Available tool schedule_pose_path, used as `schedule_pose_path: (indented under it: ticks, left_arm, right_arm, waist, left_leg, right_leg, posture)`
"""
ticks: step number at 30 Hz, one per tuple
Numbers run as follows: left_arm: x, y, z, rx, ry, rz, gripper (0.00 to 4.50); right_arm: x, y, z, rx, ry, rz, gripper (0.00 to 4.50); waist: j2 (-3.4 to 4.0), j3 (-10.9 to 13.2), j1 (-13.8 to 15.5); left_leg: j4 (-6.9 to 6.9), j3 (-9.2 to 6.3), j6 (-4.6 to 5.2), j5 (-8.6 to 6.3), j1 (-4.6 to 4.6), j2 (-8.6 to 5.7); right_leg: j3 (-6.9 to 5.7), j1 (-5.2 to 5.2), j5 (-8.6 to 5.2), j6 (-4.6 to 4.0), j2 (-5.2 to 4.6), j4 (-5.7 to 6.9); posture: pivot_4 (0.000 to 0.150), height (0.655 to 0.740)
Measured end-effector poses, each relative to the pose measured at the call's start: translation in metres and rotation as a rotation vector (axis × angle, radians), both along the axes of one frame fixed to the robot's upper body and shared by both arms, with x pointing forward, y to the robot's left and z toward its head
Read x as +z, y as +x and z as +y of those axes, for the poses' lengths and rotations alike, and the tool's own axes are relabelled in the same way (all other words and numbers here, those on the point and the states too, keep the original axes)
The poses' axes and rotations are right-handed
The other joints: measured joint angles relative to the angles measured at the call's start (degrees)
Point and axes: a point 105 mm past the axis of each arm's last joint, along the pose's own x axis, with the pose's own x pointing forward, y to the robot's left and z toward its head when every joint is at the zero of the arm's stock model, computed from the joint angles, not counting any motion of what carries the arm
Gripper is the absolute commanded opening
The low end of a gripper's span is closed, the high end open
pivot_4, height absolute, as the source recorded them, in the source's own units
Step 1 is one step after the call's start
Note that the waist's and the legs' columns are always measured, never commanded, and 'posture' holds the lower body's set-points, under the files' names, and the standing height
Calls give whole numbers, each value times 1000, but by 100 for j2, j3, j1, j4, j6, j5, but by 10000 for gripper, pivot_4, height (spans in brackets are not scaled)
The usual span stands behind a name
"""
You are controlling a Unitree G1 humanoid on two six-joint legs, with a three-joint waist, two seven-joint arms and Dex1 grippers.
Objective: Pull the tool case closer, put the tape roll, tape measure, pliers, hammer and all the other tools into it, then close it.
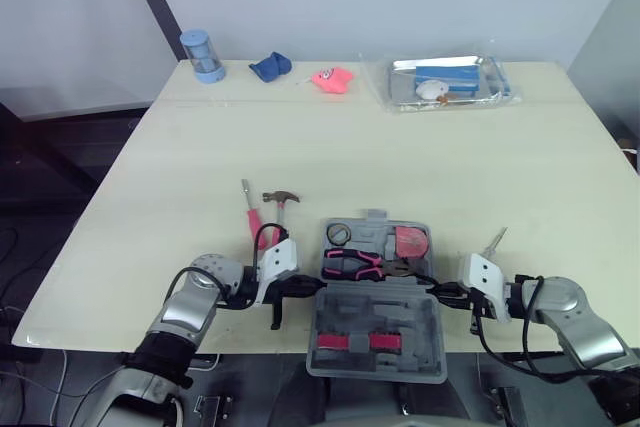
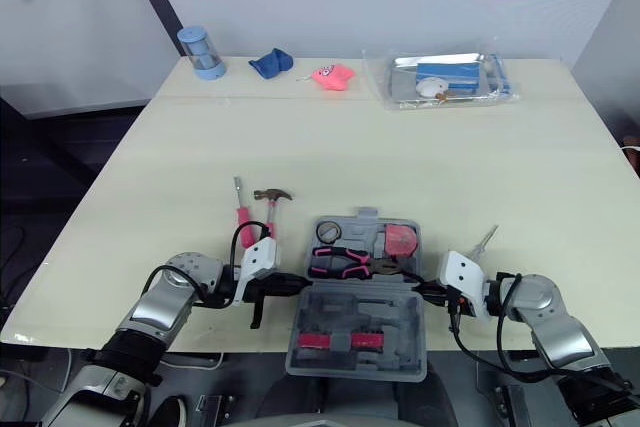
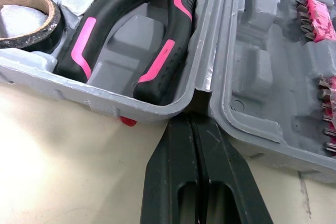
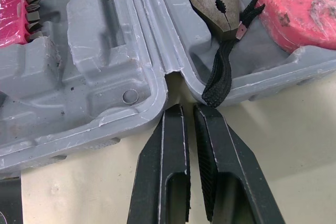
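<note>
The grey tool case lies open at the table's near edge, its lid hanging toward me. The far half holds a tape roll, pink-handled pliers and a pink tape measure. A hammer and a red screwdriver lie on the table just left of the case. A small silver tool lies to its right. My left gripper is shut, its tip against the left end of the hinge. My right gripper is shut, holding nothing, at the hinge's right end beside the tape measure's black strap.
Along the far edge stand a blue cylinder, a blue cloth, a pink object and a clear tray of items. The wide middle of the table is bare. Pink bit holders sit in the lid.
</note>
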Motion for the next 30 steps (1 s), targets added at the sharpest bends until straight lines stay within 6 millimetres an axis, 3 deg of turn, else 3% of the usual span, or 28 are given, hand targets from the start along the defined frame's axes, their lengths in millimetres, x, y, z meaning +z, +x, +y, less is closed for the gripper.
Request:
schedule_pose_path:
  ticks: [13,30]
  left_arm:
    - [0,0,2,11,-1,-1,0]
    - [3,21,2,96,-17,-42,0]
  right_arm:
    - [-1,1,1,30,6,-58,3353]
    - [4,31,4,-1,-17,-133,3353]
  waist:
    - [0,0,-9]
    - [1,0,-2]
  left_leg:
    - [0,0,0,0,1,0]
    - [13,-2,0,1,2,-1]
  right_leg:
    - [0,0,0,0,0,2]
    - [-1,3,1,0,0,9]
  posture:
    - [1500,7400]
    - [1500,7400]
